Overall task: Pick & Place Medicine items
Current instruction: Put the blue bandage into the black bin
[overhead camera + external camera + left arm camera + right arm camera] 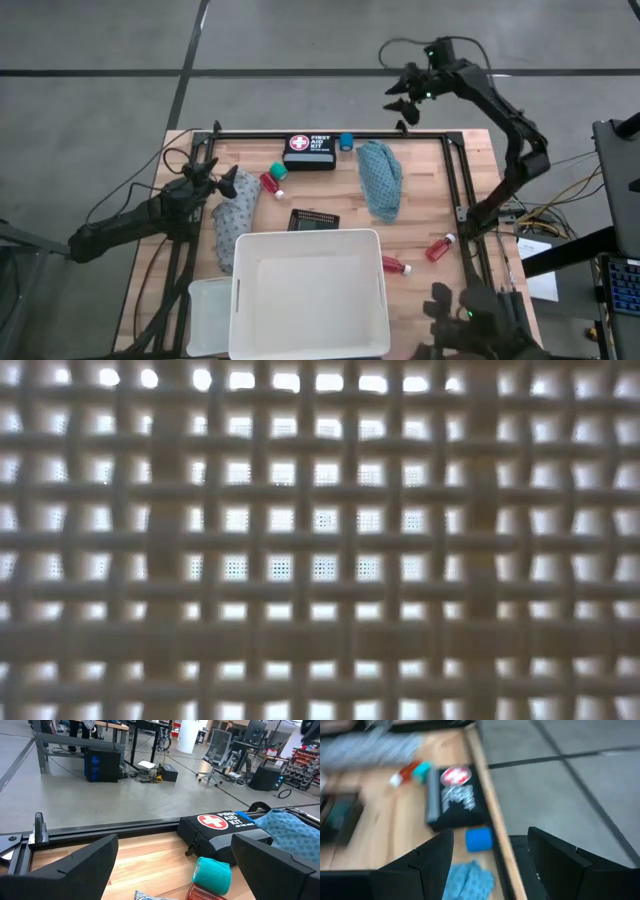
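My left gripper [221, 181] is open and empty at the table's left side, by the far end of the grey patterned cloth [234, 222]. Past its fingers [175, 865] lie a green bandage roll and a red bottle [204, 893]. My right gripper [403, 103] is open and empty, high over the table's far edge. Below it are a blue bandage roll and the teal cloth [381, 178]. Two more red bottles [440, 247] [396, 266] lie on the table at the right.
A black first aid kit [310, 152] lies at the far edge. A black mesh tray [313, 220] sits mid-table. A big white tub [240, 300] stands at the near edge, a clear lid [208, 315] to its left. A white lattice [320, 540] fills the low view.
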